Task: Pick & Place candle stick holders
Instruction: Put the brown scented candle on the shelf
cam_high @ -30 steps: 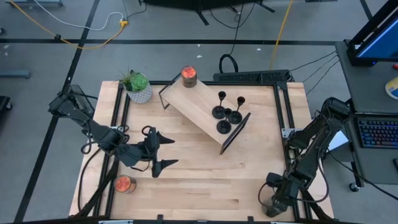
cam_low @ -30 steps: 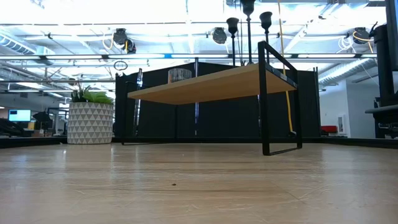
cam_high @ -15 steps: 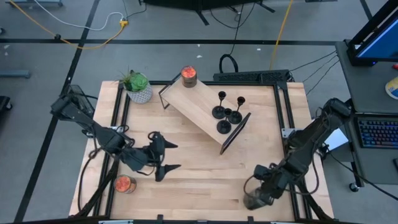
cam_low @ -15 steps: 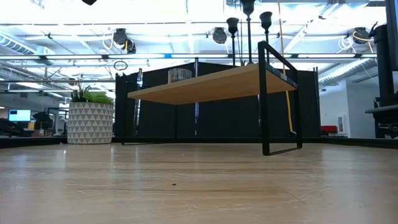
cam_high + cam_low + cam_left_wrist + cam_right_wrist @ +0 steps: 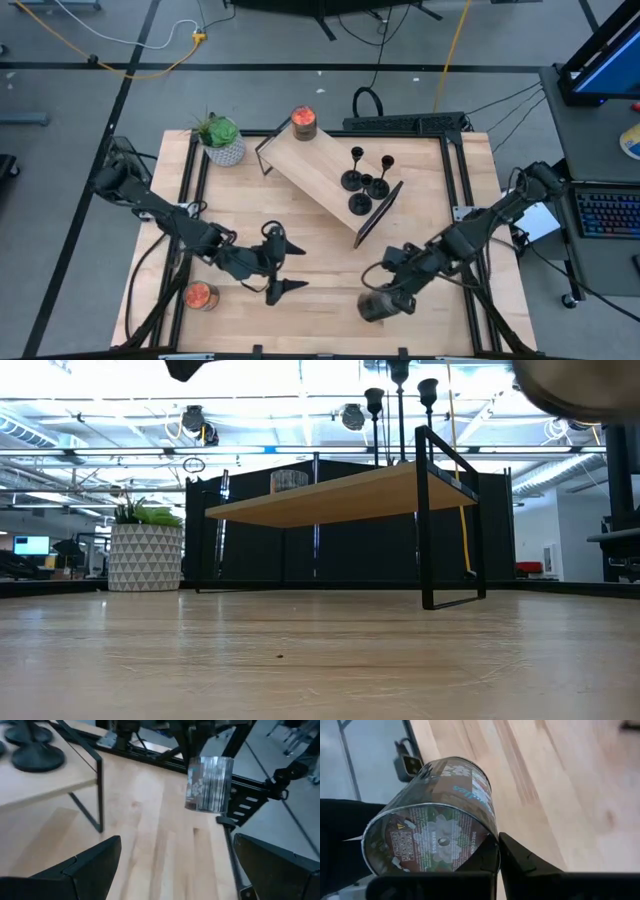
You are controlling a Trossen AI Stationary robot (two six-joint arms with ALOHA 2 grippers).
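Note:
Several black candle stick holders [image 5: 363,182] stand by their round bases on a tilted-set wooden shelf [image 5: 320,160] at the table's far middle. Their bases show in the left wrist view [image 5: 32,755] and their stems in the low view [image 5: 374,410]. My left gripper [image 5: 285,263] is open and empty over the table's near middle, left of the jar. My right gripper [image 5: 378,300] is shut on a labelled jar [image 5: 374,306], which also shows in the left wrist view [image 5: 210,782] and the low view [image 5: 580,385]. My right gripper pinches the jar's side wall [image 5: 485,827] between its two fingers [image 5: 520,855], coming from the table's right side and slanting down. The jar is lifted clear of the table, tipped over, its labelled bottom [image 5: 427,840] toward the wrist camera.
A potted plant [image 5: 222,140] stands at the far left. A red-topped jar [image 5: 303,122] sits on the shelf's far end, another [image 5: 199,295] at the table's near left. The shelf's black frame leg [image 5: 378,212] faces the grippers. Bare wood [image 5: 330,260] lies between the grippers.
My right gripper has moved from the table's near right corner toward the left, carrying the jar clear of the table. My left gripper, still open, has moved toward the right and a little toward the near edge.

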